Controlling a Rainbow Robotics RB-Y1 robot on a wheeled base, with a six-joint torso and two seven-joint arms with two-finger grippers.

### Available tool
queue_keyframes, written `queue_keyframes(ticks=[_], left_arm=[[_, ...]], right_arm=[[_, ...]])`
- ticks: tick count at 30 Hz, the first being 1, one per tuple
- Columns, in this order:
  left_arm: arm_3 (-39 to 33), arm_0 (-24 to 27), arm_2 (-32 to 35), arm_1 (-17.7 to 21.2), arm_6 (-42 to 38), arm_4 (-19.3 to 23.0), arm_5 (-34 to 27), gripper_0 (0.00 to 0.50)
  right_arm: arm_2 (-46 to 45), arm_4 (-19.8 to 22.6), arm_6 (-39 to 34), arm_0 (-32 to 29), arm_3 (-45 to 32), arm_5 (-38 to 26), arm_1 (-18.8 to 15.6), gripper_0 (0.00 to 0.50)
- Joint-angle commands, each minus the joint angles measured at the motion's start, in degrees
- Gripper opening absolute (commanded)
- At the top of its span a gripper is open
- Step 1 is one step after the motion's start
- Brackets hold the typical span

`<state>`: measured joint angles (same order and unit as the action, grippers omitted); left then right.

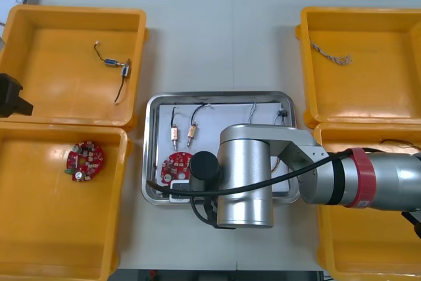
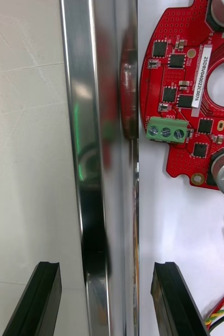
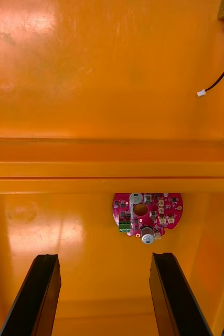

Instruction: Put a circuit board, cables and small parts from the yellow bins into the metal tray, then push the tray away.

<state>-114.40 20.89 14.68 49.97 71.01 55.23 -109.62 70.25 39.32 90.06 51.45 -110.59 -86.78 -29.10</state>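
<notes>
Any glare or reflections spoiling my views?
Right wrist view: the tray rim, straddled by the open right gripper, mirrors the red circuit board as a smear. Front view: soft glare inside the near left bin. Left wrist view: pale glare patches there too, near the open left gripper.

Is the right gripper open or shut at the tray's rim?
Open: the right gripper has its black fingers apart, straddling the shiny metal tray's rim.

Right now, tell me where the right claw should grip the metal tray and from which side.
Grip the metal tray by its thin raised near rim, coming straight down from above. The right claw hangs open astride that rim, one finger outside over the table, one inside, short of the circuit board. The left claw hangs open over a yellow bin.
</notes>
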Motion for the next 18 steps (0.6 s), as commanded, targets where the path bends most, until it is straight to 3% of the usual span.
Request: queue_keyframes(ticks=[1,10,18], left_arm=[[-1.5,-0.8,1.8,2.8,3.8,0.4,-0.4,0.500],[-1.5,-0.8,1.8,2.8,3.8,0.4,-0.4,0.500],[-1.5,-0.8,1.8,2.8,3.8,0.4,-0.4,0.500]], right_arm=[[0.9,-0.5,1.7,0.8,-2.0,-0.5,-0.7,0.500],[1.6,-4.5,2.0,-1.4,-2.0,-0.5,0.5,0.500],[1.6,-4.7,1.9,-1.6,-2.0,-0.7,0.6,0.500]])
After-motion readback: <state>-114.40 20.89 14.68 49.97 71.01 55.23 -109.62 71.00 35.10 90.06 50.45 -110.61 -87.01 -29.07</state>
